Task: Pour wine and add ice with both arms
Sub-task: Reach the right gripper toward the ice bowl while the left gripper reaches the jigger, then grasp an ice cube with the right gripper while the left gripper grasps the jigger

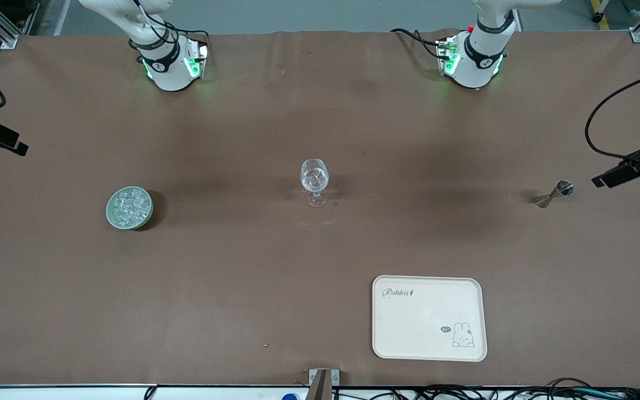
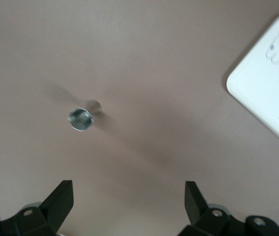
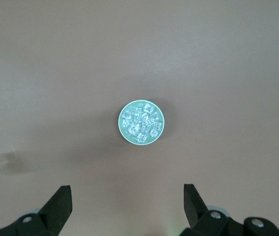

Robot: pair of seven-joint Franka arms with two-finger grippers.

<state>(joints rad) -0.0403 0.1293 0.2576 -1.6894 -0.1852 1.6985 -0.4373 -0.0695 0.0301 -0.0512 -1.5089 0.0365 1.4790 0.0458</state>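
Brown table: nothing grasped yet, both arms are high, right gripper [image 3: 127, 199] spread open above the ice [image 3: 140, 122], left gripper [image 2: 129, 196] open above the jigger [image 2: 81, 119]; next, descend and grip.

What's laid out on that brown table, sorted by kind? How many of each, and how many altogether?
Green bowl heaped with ice: 1
Clear stemmed wine glass: 1
Small metal measuring cup: 1
Cream tray with a rabbit drawing: 1
Total: 4 things, counting the ice heap with its bowl.
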